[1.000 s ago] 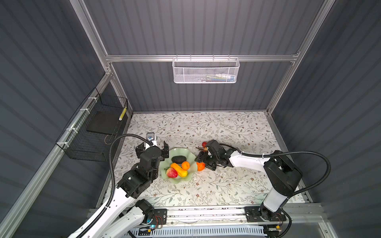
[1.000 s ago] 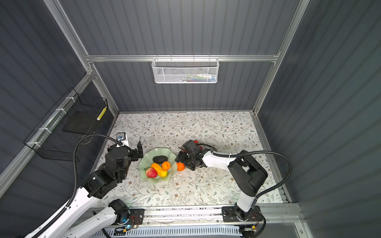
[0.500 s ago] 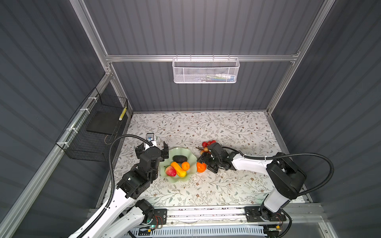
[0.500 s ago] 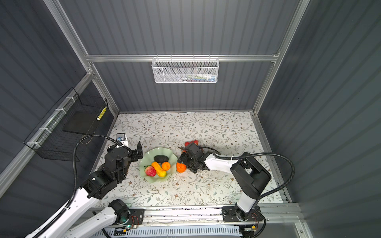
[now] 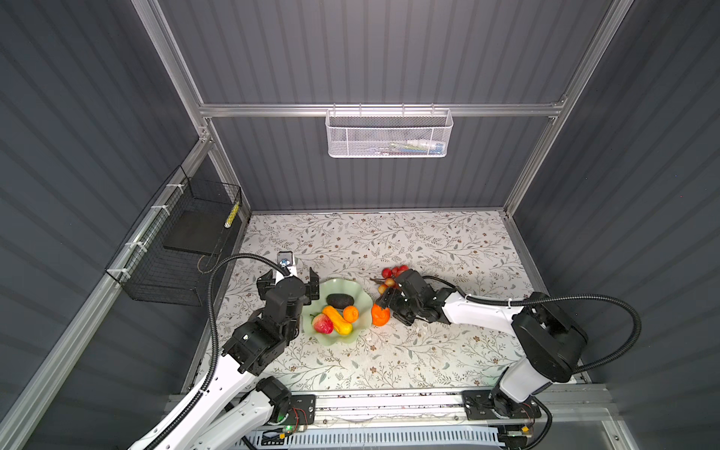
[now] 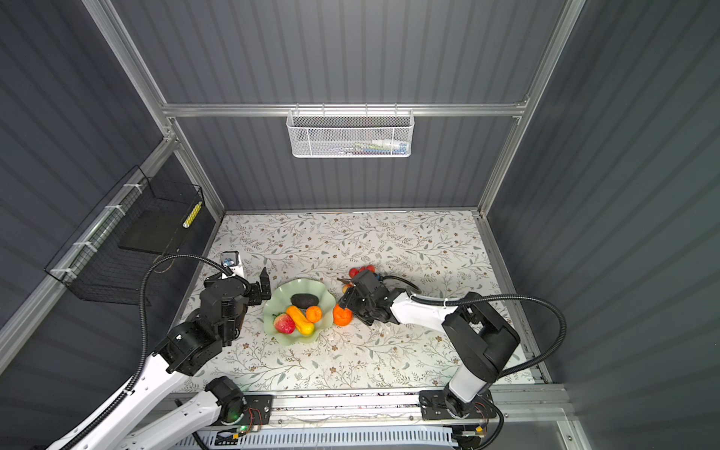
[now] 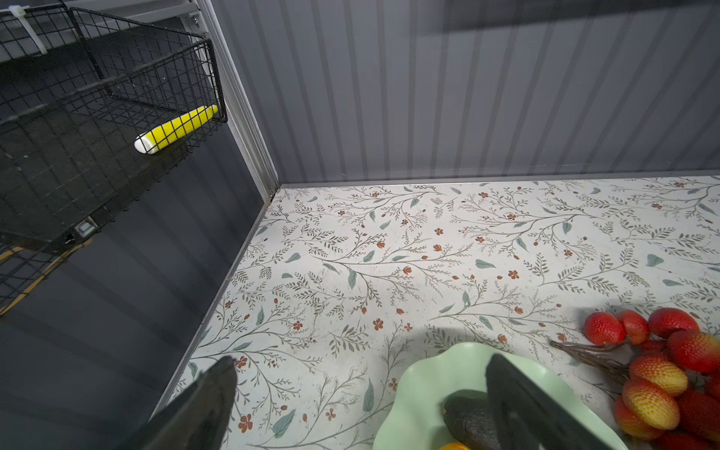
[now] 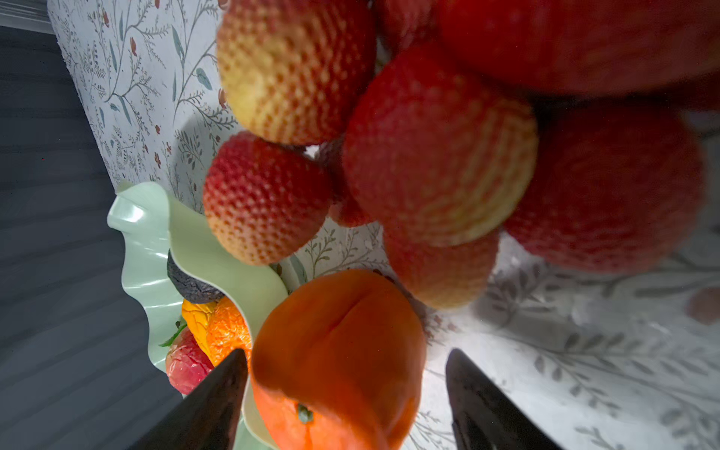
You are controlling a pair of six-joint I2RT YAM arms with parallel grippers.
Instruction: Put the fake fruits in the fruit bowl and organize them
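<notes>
R gripper (image 8: pixel 345 354), fingers apart astride the orange (image 5: pixel 380 315) by the bowl (image 5: pixel 335 282), may shove it into the lychees (image 5: pixel 391 271) when closing; L gripper (image 7: pixel 360 364) hangs wide apart.

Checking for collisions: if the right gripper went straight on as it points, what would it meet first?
Probably the loose orange, sitting between its fingers beside the bowl; the red cluster lies beyond.

Twin robot arms in glossy white shells with matte black joint housings, left arm (image 5: pixel 218 385), right arm (image 5: pixel 479 313), black ribbed cable (image 5: pixel 211 311) off each, black tapered left pincer (image 5: pixel 289 280) and right pincer (image 8: pixel 346 352), silver base rail (image 5: pixel 389 401).
</notes>
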